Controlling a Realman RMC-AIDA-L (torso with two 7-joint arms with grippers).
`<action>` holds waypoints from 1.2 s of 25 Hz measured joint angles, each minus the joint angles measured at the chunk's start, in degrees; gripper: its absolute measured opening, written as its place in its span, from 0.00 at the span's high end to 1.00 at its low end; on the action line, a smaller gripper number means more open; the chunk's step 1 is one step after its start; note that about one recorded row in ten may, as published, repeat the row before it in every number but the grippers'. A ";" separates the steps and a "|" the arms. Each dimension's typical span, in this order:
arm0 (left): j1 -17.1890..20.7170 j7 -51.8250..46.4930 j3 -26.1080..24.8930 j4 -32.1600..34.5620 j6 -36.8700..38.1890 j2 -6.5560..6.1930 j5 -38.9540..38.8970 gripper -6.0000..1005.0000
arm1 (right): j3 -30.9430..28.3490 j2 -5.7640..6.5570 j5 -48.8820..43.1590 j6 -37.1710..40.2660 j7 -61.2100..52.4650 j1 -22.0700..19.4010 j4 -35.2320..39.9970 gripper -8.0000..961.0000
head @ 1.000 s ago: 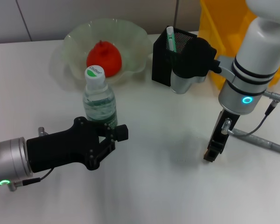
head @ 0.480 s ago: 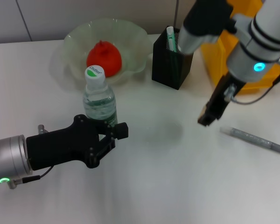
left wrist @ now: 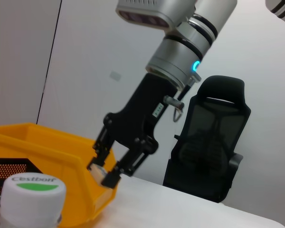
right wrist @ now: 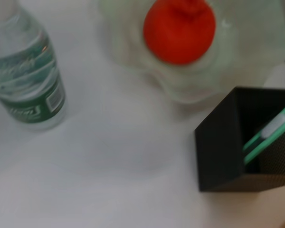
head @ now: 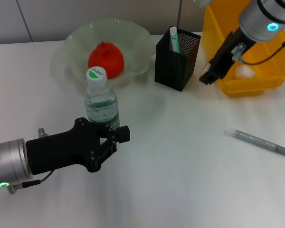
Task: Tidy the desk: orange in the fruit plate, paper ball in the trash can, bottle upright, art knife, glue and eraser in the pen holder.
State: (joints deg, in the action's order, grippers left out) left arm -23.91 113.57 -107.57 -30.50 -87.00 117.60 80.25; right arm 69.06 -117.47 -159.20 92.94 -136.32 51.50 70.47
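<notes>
The right gripper [head: 212, 72] has risen beside the pen holder [head: 177, 58], clamped on the eraser [left wrist: 97, 172], ready for insertion.

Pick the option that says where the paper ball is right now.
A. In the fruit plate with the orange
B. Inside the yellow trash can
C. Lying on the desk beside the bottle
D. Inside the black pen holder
B: the head view shows the white paper ball lying on the floor of the yellow trash can, behind the right gripper.
</notes>
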 joint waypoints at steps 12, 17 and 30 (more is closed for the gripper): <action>0.43 0.00 0.00 0.09 -0.11 0.00 -0.25 0.98 | -7.84 1.08 0.50 -6.83 5.31 3.56 -5.23 0.57; 0.48 0.01 0.00 0.09 -0.11 0.00 -0.27 0.98 | -9.62 1.24 0.85 -10.82 7.69 4.26 -7.28 0.57; 0.58 0.05 -1.61 0.14 0.01 0.03 -0.11 0.98 | -13.11 3.76 6.26 -19.59 12.22 7.19 -18.08 0.57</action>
State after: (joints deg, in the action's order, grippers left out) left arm -23.33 113.62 -109.18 -30.36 -86.98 117.63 80.14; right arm 55.95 -113.70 -152.93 73.35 -124.10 58.69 52.39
